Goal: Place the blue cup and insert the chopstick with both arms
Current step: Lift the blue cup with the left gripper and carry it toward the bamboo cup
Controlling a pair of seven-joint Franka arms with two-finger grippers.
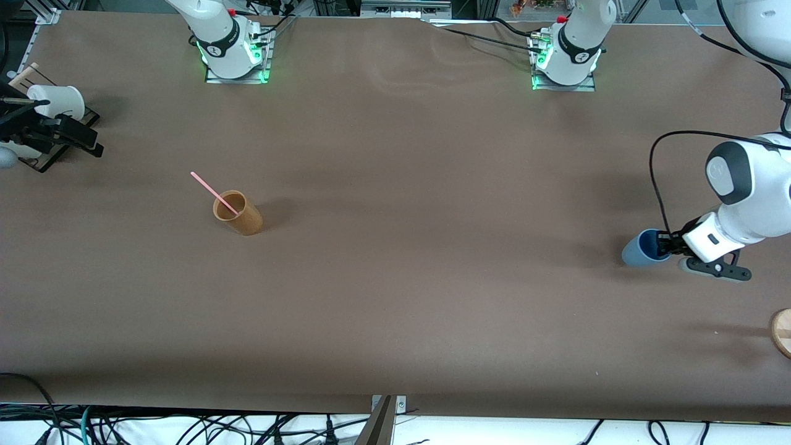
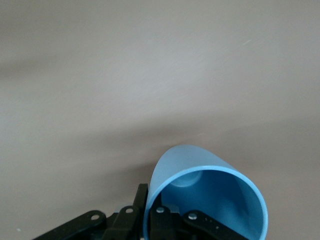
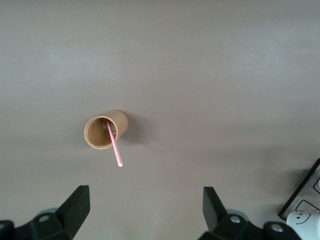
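At the right arm's end of the bench, the right gripper hangs over the edge beside a white cup, fingers spread wide and empty. Toward the middle, nearer that end, a brown cup stands with the pink chopstick leaning in it, its free end slanting up toward the right arm's end; the right arm is clearly the nearer one. At the left arm's end, the left gripper pinches the rim of the blue cup, one finger inside, cup tilted mouth toward the wrist.
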